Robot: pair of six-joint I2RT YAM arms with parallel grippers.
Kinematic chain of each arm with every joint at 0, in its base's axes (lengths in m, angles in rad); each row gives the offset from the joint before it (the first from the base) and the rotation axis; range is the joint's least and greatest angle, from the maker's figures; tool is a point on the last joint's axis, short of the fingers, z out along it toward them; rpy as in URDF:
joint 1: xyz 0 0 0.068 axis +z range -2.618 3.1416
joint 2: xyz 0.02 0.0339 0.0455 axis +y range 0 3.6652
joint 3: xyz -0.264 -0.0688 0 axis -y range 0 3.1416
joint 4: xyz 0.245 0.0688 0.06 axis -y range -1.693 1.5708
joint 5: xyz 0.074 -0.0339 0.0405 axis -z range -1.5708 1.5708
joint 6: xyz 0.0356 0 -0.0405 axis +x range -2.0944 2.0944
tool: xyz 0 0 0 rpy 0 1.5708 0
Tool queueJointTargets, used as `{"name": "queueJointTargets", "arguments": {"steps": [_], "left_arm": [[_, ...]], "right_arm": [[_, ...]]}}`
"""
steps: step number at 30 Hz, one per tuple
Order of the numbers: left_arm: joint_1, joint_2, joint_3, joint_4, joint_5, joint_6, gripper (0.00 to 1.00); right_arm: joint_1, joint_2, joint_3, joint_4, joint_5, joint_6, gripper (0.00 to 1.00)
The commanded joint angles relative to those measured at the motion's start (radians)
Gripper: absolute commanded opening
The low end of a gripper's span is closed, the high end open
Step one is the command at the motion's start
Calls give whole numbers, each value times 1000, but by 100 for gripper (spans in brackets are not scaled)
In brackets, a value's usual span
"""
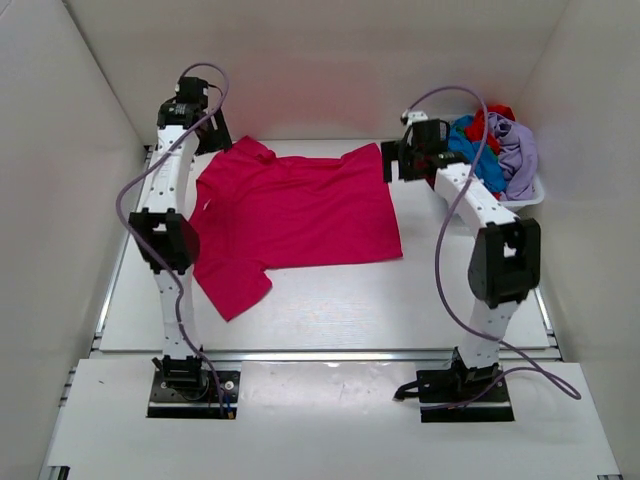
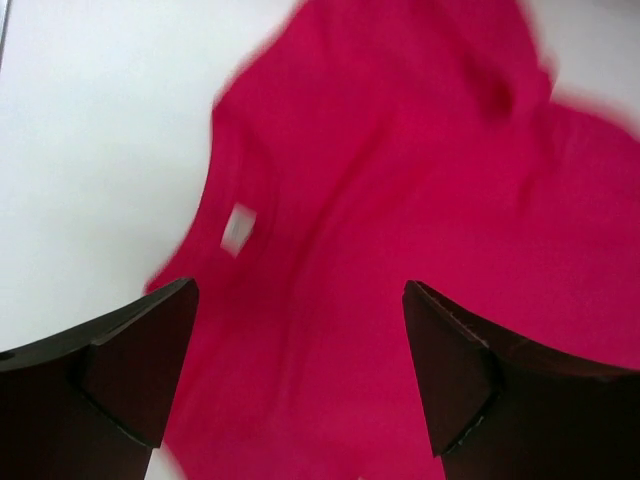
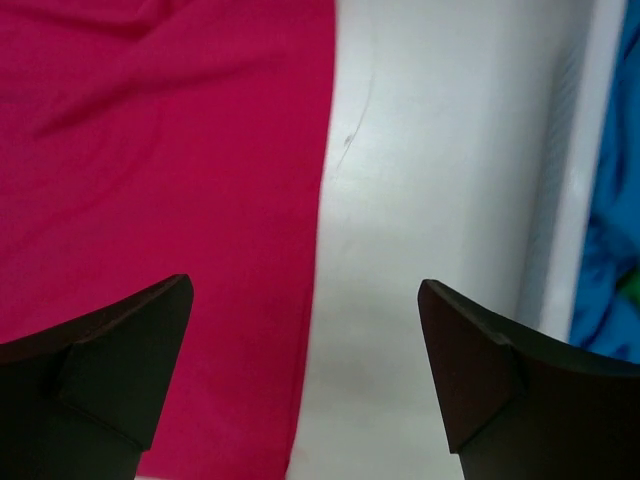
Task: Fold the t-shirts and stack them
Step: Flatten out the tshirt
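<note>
- Bright magenta-pink t-shirt (image 1: 295,215), soft and short-sleeved: spread nearly flat on the white table (image 1: 330,310), to the left of the white slatted plastic basket (image 1: 535,192). Its long axis runs sideways, with the collar end away from the basket and the straight hem toward it. One sleeve splays toward the near edge. Shallow wrinkles cross the body, and a small white neck label (image 2: 237,228) shows.
- Right gripper (image 1: 395,160): between the basket and the hem, jaws apart and empty. In its wrist view the hem edge runs between the fingers, so this arm is the nearer to the hem.
- Left gripper (image 1: 210,132): over the collar end, the part farthest from the basket, jaws apart and holding nothing. Its wrist view is blurred.
- Judgement: no fold has been made. The next move likely calls for each claw to come down on its own end of the cloth below it.
- Heaped t-shirts (image 1: 500,150), blue, red and pale lavender: bundled unfolded inside the basket.
</note>
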Motion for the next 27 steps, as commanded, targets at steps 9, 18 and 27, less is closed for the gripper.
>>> {"name": "queueJointTargets", "arguments": {"steps": [9, 18, 27], "left_arm": [[-68, -1041, -1305, 182, 95, 41, 92], [-207, -1289, -1863, 320, 22, -129, 88], [-242, -1237, -1992, 429, 51, -215, 82]], "right_arm": [[60, -406, -617, 120, -7, 86, 91], [70, -445, -808, 191, -46, 196, 87], [63, -397, -822, 243, -59, 213, 86]]}}
